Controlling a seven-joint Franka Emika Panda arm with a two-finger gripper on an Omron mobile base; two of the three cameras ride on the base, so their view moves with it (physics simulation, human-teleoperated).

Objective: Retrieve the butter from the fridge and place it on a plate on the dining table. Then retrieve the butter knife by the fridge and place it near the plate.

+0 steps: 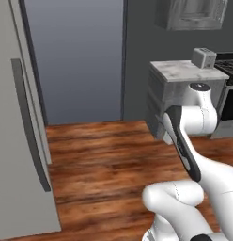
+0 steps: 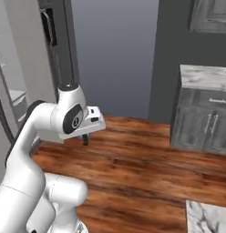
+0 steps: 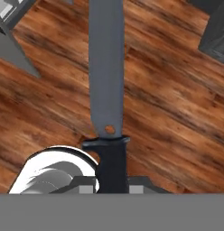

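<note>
Grey steel and black handle mark the butter knife point(image 3: 106, 90) in the hand view: it sits in the end effector point(image 3: 112, 187), whose jaws are closed narrow on the black handle just behind the guard, and the long flat blade runs straight out ahead of the fingertips over the wooden floor point(image 3: 177, 113). In the left base view the white arm folds low over the same floor, with the fridge point(image 1: 17, 117) off to its left and a marble-topped cabinet point(image 1: 184, 70) carrying a toaster point(image 1: 204, 57) beyond it; the end effector itself is hard to make out there. In the right base view the end effector point(image 2: 85, 139) hangs below the wrist, pointing down at the floor, with a short dark piece under it that is probably the knife, too small to tell. The fridge edge point(image 2: 23, 68) stands to its left and the grey cabinets point(image 2: 203, 123) well apart to its right. By my judgement the knife is light, stiff and slick, and the blade gives leverage, so it may twist in the grip. The handle near the guard looks like the right place to hold.
</note>
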